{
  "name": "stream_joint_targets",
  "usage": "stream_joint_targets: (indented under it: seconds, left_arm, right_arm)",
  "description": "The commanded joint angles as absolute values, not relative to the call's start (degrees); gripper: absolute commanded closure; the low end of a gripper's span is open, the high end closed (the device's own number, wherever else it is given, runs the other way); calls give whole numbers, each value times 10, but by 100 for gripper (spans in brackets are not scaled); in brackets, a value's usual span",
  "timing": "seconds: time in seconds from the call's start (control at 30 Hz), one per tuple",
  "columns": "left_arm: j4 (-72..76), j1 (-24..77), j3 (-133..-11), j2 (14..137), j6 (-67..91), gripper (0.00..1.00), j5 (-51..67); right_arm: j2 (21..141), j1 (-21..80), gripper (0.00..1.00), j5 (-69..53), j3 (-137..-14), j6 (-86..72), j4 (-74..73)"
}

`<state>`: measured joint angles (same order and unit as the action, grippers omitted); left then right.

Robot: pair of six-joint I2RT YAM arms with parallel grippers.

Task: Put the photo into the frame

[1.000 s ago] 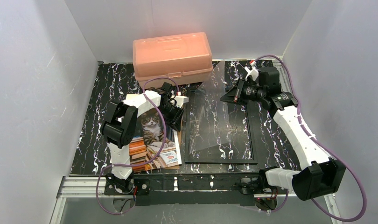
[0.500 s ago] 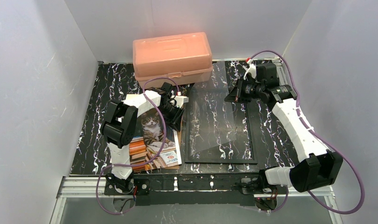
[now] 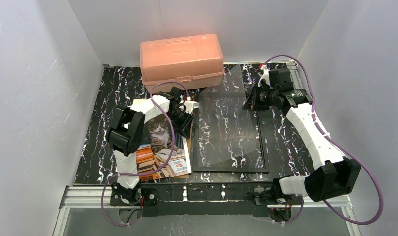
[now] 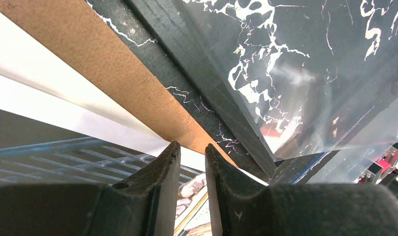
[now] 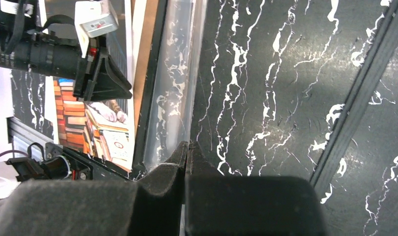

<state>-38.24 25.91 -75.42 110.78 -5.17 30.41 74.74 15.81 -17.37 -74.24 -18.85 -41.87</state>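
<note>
Leaving the photo (image 3: 160, 142) unmoved at left: lying face up on a sheet (image 4: 40, 83) and board (image 4: 113, 69), just beside the frame (image 3: 226, 170), not yet in it. Parking the left fingers (image 4: 157, 177) at the middle of its right edge, narrowly parted, pinching nothing visible. Swinging the pane (image 3: 226, 132) round from skewed across the frame to nearly square with it, keeping its far end tilted up. Pinching its edge in the right fingers (image 5: 162, 182), pressed shut. Probably seating the pane first, so clearing the way for the photo next. Working on a black, white-veined table (image 3: 96, 147), backing onto a peach box (image 3: 182, 56) at the far edge. Boxing everything in with plain white walls (image 3: 40, 98) left, behind and right.
</note>
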Motion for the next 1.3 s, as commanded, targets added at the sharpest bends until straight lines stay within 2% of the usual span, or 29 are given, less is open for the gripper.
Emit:
stream_joint_targets:
  seconds: [0.0, 0.17, 0.57, 1.0, 1.27]
  left_arm:
    - [-402, 255, -758, 1081, -60, 77, 307]
    - [-402, 255, -758, 1083, -59, 77, 307]
    - [-401, 255, -759, 1091, -59, 78, 308]
    - [-385, 255, -757, 1107, -43, 79, 326]
    - [-382, 255, -754, 1109, -40, 79, 331]
  right_arm:
    - [747, 160, 95, -145, -744, -166, -439]
    - [740, 159, 90, -139, -729, -167, -437]
    - [736, 159, 90, -173, -675, -208, -385]
    - [694, 158, 95, -291, -668, -372, -269]
    - [676, 158, 97, -307, -636, -395, -247]
